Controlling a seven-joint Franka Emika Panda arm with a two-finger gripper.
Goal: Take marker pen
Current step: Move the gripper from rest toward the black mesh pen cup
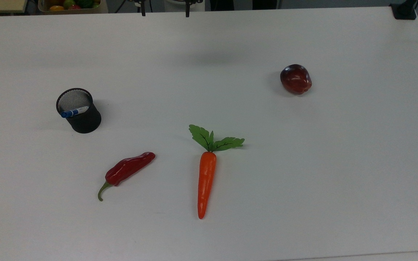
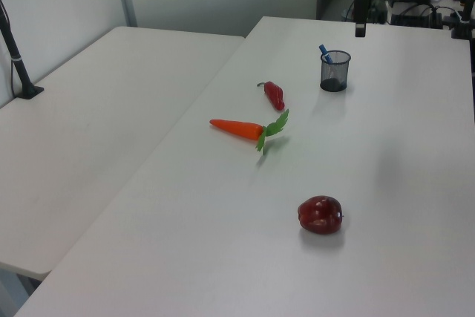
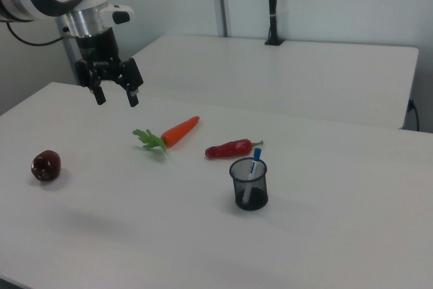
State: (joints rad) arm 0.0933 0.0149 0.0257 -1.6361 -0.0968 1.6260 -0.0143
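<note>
Approach not yet begun: my gripper point(image 3: 115, 93) hangs high with jaws spread, holding nothing.

The marker pen point(image 1: 74, 112) stands cap-up in the black mesh cup point(image 1: 80, 116), leaning on its rim; I judge I must travel over the cup, descend and pinch the blue cap. No writing is readable.

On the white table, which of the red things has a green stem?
The long, glossy red chilli pepper, lying between the black mesh cup and the orange carrot. The round dark-red apple shows no green stem.
</note>
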